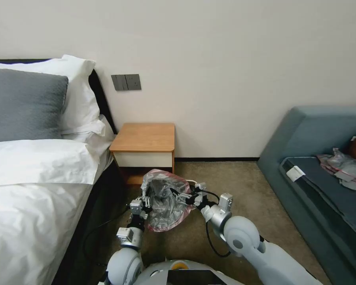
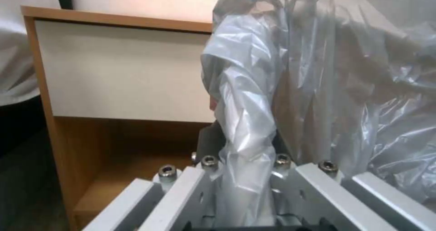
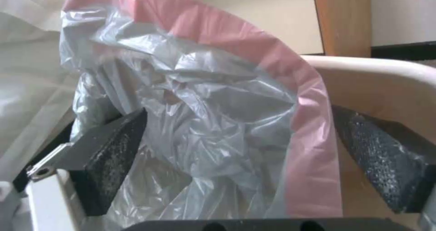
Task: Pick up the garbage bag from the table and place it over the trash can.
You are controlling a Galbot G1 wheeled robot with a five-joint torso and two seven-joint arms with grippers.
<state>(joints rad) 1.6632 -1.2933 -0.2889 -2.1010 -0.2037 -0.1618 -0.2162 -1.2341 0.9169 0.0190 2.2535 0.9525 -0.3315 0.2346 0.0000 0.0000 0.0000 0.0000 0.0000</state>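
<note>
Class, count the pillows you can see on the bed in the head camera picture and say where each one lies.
2. A grey pillow leans in front at the bed's head; a white pillow stands behind it, against the headboard. Others may be hidden.

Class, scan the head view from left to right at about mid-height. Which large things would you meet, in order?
Bed → table → sofa → heap of bags lying on the sofa's seat.
</note>
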